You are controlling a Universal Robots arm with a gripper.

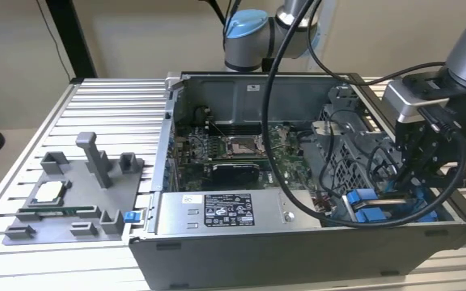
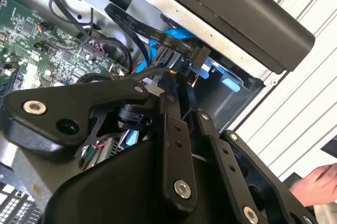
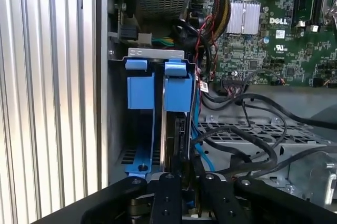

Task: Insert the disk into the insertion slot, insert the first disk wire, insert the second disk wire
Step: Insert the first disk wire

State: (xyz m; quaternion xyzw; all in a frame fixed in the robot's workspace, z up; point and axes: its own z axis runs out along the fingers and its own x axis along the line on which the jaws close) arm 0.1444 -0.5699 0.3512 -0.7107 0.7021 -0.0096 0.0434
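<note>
The disk (image 3: 178, 89) appears to be seated already: in the first wrist view it stands on edge in the insertion slot (image 3: 138, 162), straight ahead of the gripper (image 3: 185, 175), with its blue plastic tab level with the tab of the neighbouring rail. So I judge the work to be at the first wire. The gripper is narrow, but I cannot tell whether it is holding anything, since its own black linkage blocks the view.

In the second wrist view, a blocky black connector (image 2: 200, 55) lies just past the gripper's tip. A flat blue cable (image 2: 176, 35) and a ribbed black ribbon run to it. Getting the plug in calls for squaring it to the disk's rear edge and threading past the loose, springy black cables (image 3: 247, 145) beside the gripper. The slot is thin grey sheet metal, and the rails are smooth moulded plastic. A person's hand (image 2: 316, 184) rests behind the gripper, outside the case.
</note>
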